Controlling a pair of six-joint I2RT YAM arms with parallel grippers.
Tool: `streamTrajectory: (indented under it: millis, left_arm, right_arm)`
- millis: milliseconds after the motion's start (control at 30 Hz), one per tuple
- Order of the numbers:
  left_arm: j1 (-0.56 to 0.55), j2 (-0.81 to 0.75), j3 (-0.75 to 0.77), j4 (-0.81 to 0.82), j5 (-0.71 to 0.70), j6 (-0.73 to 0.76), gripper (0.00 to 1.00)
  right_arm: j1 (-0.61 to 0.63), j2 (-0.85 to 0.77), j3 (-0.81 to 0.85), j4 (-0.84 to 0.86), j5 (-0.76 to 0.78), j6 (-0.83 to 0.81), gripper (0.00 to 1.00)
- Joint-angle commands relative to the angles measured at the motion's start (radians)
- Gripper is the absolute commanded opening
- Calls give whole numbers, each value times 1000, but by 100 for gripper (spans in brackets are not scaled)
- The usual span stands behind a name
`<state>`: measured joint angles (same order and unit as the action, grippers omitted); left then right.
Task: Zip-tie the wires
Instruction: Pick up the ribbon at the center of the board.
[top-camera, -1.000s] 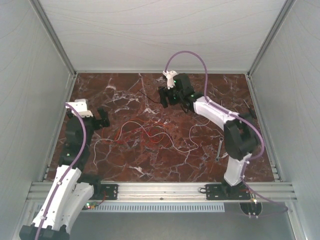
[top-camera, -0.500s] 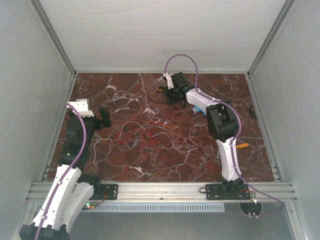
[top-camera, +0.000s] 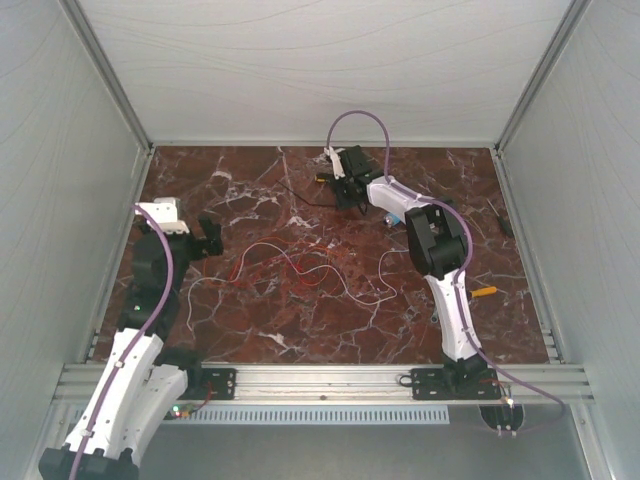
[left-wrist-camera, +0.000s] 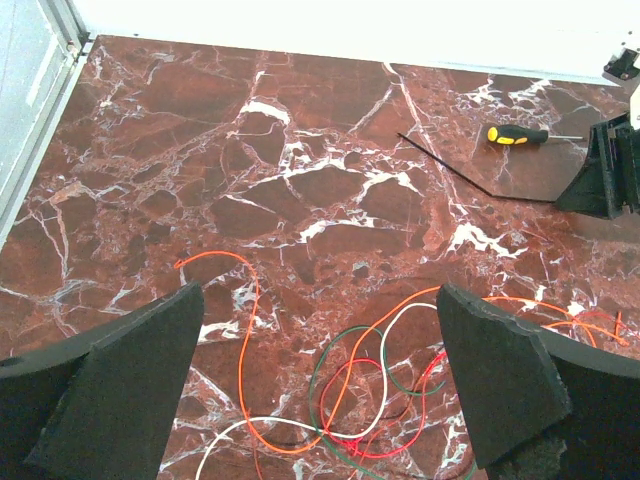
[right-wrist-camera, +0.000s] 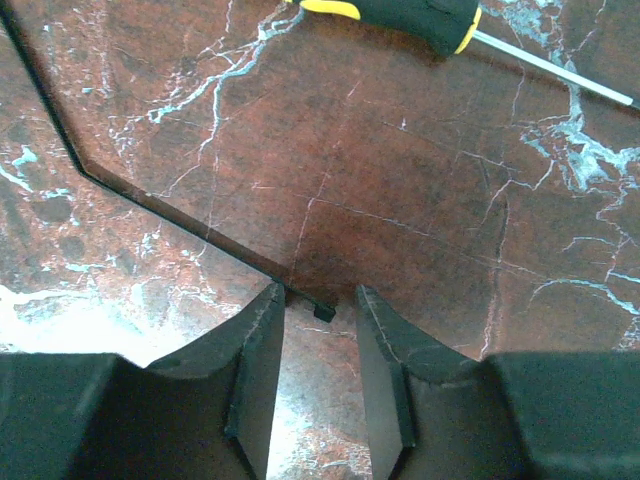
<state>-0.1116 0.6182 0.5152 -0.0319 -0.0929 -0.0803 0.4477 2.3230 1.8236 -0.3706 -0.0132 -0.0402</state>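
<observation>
The wires (top-camera: 300, 268) lie in a loose tangle on the marble mid-table: thin red, orange, white and green strands. In the left wrist view they (left-wrist-camera: 375, 385) lie below and between my left gripper (left-wrist-camera: 320, 295), which is wide open and empty above them. It shows at mid-left in the top view (top-camera: 205, 238). A black zip tie (right-wrist-camera: 150, 205) lies flat near the back, also seen from above (top-camera: 300, 197). My right gripper (right-wrist-camera: 320, 300) is low over the table, open, its jaws either side of the tie's head without touching it. It is near the back wall (top-camera: 345, 190).
A yellow-and-black screwdriver (right-wrist-camera: 400, 12) lies just beyond the zip tie, also in the left wrist view (left-wrist-camera: 515, 135). An orange-handled tool (top-camera: 483, 292) and a metal wrench (top-camera: 437, 303) lie at the right. A blue object (top-camera: 396, 216) sits under the right forearm. Walls enclose the table.
The right arm has folded its elbow in towards the middle, and its gripper has settled lower by the zip tie at the back. The left arm and the wires have not moved.
</observation>
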Motion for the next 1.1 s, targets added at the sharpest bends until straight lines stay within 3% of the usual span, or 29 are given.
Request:
streamTrajectory:
  millis: [0,433,1067]
  left_arm:
    - [-2,-2,16,47,13,5,100]
    - [-2,3,14,47,18,7,100]
    - [-7,14,11,53,29,-1,100]
  right_arm:
    - [3,38,26,-20,26,-12,28]
    - [8,31,-11,-19,12,-20,0]
    - [101,-240,-109,21,12,-122,0]
